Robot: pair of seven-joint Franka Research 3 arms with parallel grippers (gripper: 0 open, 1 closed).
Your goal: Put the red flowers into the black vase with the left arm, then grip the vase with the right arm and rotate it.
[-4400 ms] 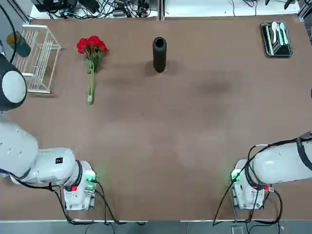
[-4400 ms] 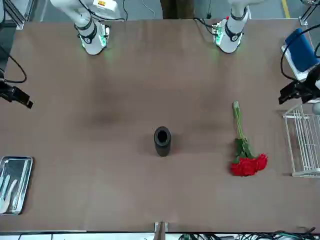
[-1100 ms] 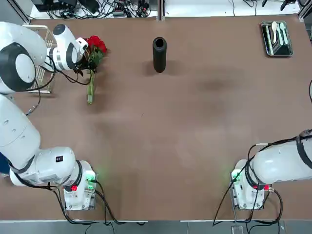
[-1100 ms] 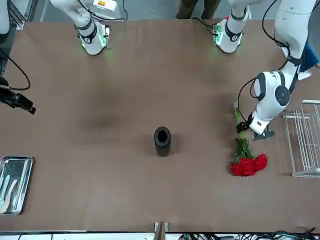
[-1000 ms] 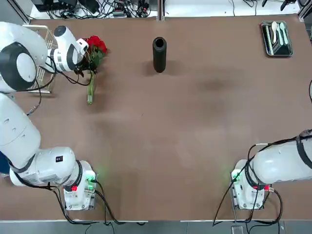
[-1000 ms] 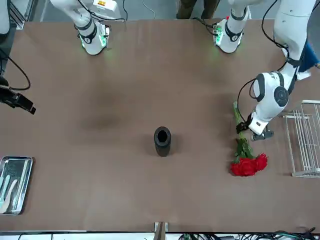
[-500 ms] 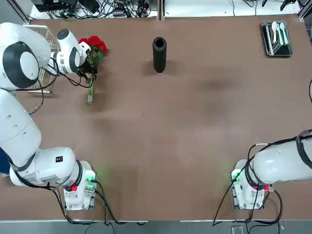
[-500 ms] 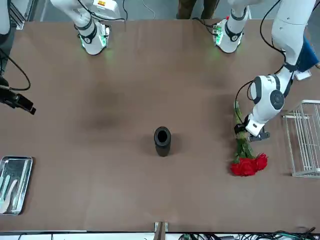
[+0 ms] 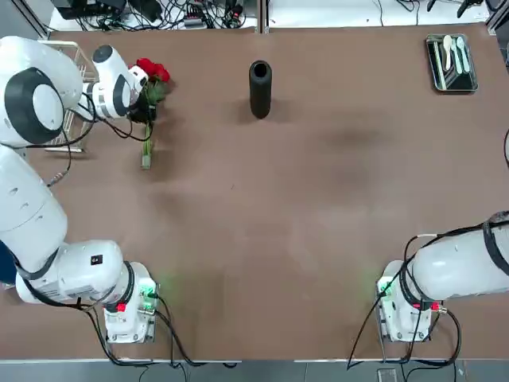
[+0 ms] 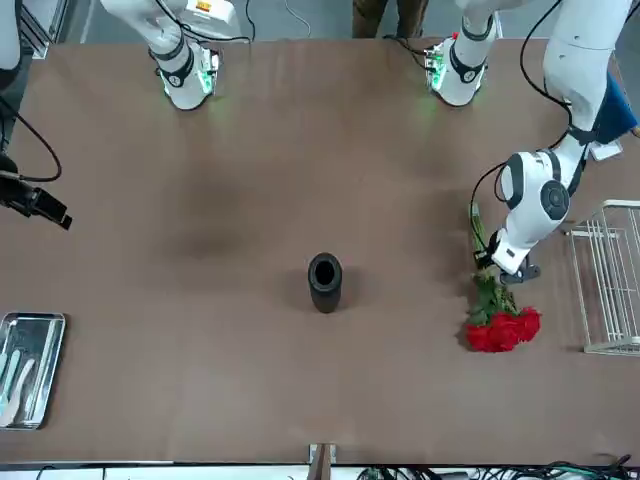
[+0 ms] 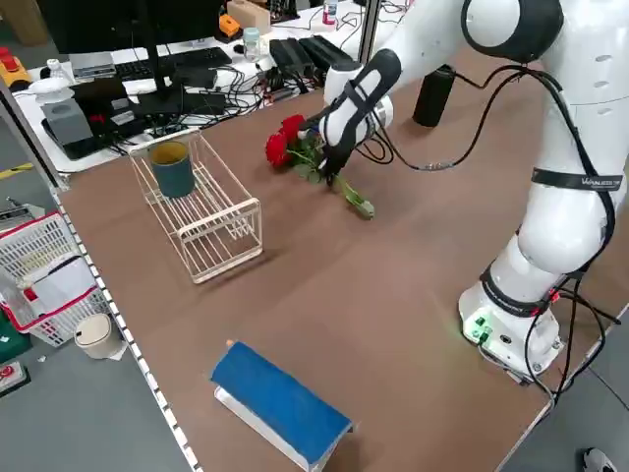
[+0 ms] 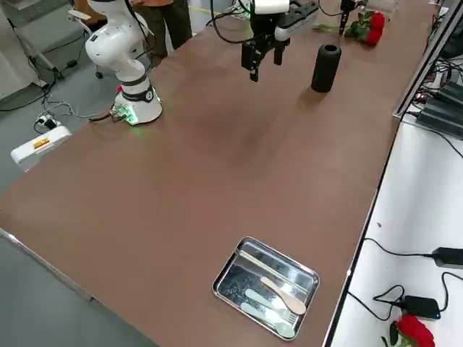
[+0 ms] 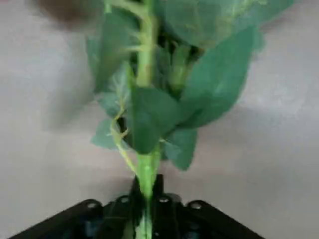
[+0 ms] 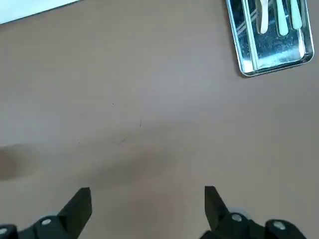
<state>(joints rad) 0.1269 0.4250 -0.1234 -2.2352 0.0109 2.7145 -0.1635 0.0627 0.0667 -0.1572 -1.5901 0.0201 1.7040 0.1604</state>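
The left hand (image 13: 146,209) is clamped on the red flowers (image 10: 497,318) lying on the worktop (image 9: 302,199); the black vase (image 9: 260,87) stands empty, the right hand (image 14: 144,209) spread idle

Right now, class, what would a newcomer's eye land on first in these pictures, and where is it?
The red flowers, at the table's far left, with the left gripper shut on their stem. Then the black vase, upright and alone at the far middle. The right gripper hangs open above bare table.
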